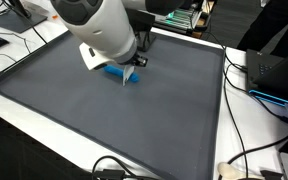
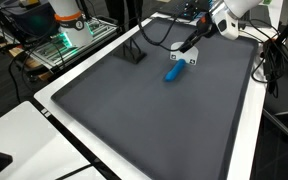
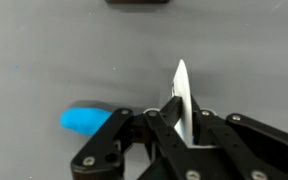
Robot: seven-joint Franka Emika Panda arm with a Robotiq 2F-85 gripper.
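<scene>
Right beside the short bright blue cylinder [image 1: 117,72], the black metal pincer [image 3: 181,118] is squeezed tight on a thin white card-like sheet [image 3: 181,85], held on edge. The cylinder's lying flat on a dark grey rubbery mat [image 1: 104,120]. Can't tell if the sheet actually touches the cylinder.

mat [image 1: 104,120] lies bare across its near and middle stretch in both exterior views, so i have wide room to pass there. blue object [image 2: 173,72] lies just beside the gripper [image 2: 180,58]. white piece [image 3: 181,95] clamped in the jaws juts past the fingers. small black stand [image 2: 134,53] sits on the far part of the mat, with a gap between it and the blue object. cables [image 1: 246,85] trail on the white table [image 1: 239,120] off the mat. gear [image 1: 184,17] crowds the back edge.
</scene>
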